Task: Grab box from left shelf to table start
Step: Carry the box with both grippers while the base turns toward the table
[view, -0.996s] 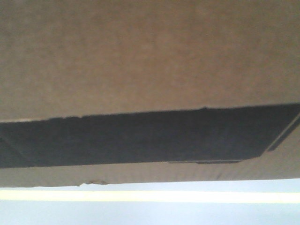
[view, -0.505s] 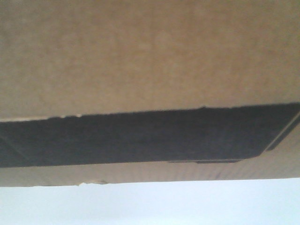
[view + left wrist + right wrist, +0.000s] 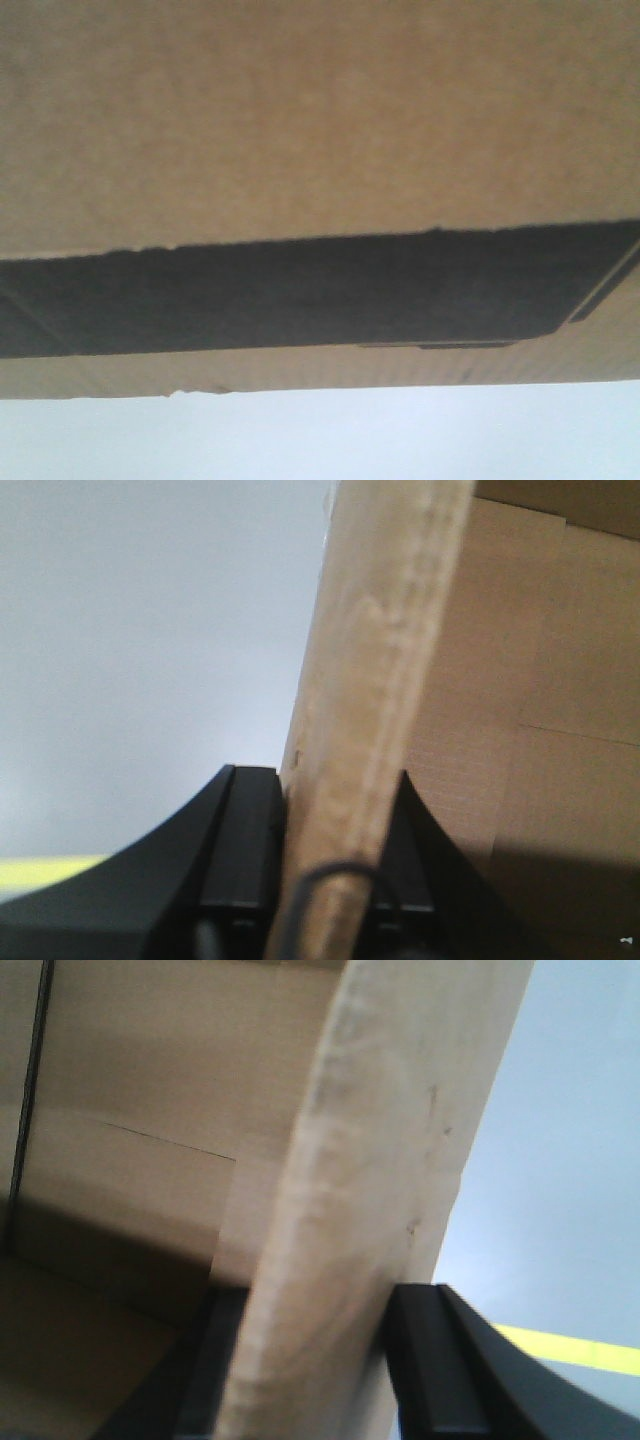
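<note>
Front view: the box fills nearly the whole frame. Its long axis runs left to right, and its black panel forms a band across the lower middle, rising slightly rightward. Below its lower edge only a pale strip is open.

Left wrist view: the left tool is clenched on an upright cardboard wall of the box, with black fingers pressed to both sides. Pale open room lies to the left, with a yellow stripe at lower left.

Right wrist view: the right tool likewise grips a bowed cardboard wall. Open room lies to the right.
</note>
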